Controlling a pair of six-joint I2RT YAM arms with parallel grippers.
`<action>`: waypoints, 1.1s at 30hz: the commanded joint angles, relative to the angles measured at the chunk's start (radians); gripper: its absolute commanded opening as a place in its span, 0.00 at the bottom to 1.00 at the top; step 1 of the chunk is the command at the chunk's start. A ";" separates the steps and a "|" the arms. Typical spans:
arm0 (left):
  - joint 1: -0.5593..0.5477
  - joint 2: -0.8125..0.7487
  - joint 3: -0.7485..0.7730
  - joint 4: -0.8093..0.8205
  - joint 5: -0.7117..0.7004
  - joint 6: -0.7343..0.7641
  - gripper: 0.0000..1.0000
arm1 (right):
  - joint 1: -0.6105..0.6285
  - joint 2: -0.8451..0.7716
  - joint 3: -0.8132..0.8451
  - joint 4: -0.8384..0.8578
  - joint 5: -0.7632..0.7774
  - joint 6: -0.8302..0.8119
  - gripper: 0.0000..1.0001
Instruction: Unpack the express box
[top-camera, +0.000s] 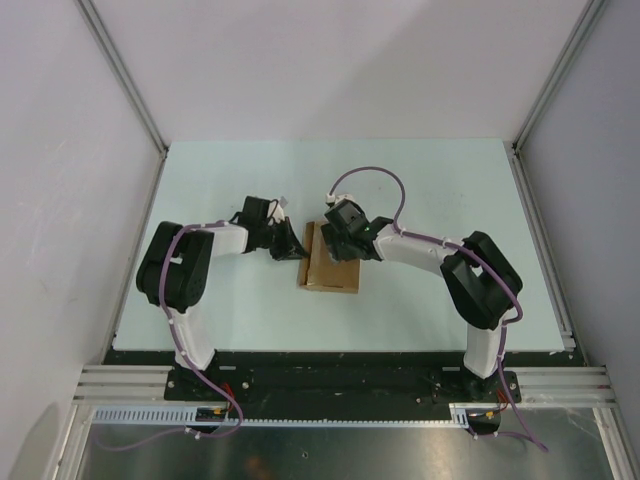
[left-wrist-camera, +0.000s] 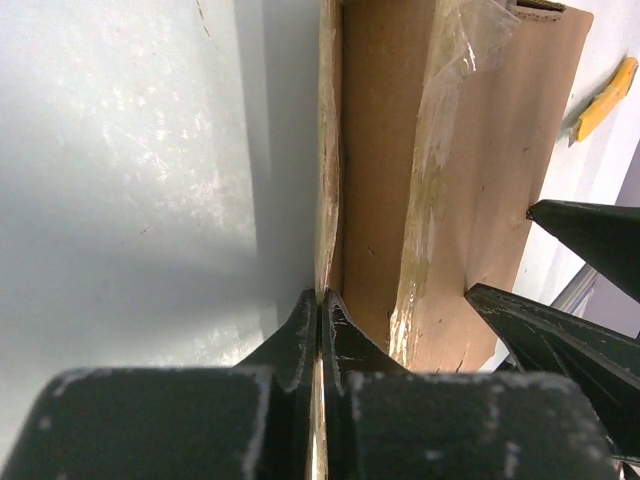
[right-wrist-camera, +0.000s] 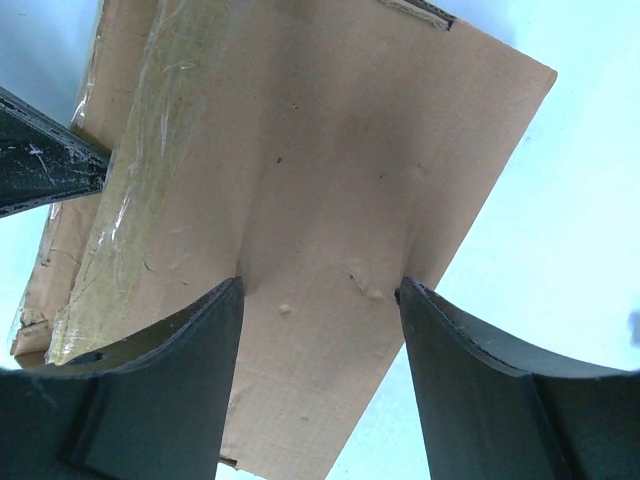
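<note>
Cardboard, brown and plain, made up the express box (top-camera: 330, 275), and it lay flat in the middle of the pale table (top-camera: 200, 200), right between the two arms. Its lid was down, so what was inside could not be seen. Shiny clear tape (left-wrist-camera: 430, 200) ran along the length of the top, and it looked wrinkled and a bit peeled. The tape showed again in the right wrist view (right-wrist-camera: 130, 200), near the box's left side.

From above, the long side of the box ran from the near edge of the table toward the far edge, tipped just a little. Its short ends faced the arm bases and the far wall.

The left gripper (top-camera: 295, 250) was at the left long edge of the box. Its jaws were pressed together there (left-wrist-camera: 320, 300), pinching a thin edge of cardboard between them.

The right gripper (top-camera: 338, 248) was over the top of the box. Its jaws were spread apart (right-wrist-camera: 320, 285), and both fingertips (right-wrist-camera: 225, 300) touched the flat brown top. They held nothing between them.

Off past the far corner of the box, a yellow knife (left-wrist-camera: 605, 97) lay on the table, apart from the box.
</note>
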 joint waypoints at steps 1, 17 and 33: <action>-0.006 -0.034 0.018 -0.064 -0.031 0.035 0.00 | -0.026 -0.027 0.035 0.012 -0.040 0.020 0.69; -0.007 -0.293 0.125 -0.291 -0.066 -0.012 0.00 | -0.064 -0.205 0.158 -0.169 0.069 0.109 0.76; -0.044 -0.372 0.138 -0.374 -0.199 0.031 0.00 | 0.020 -0.329 0.156 -0.182 0.102 0.149 0.86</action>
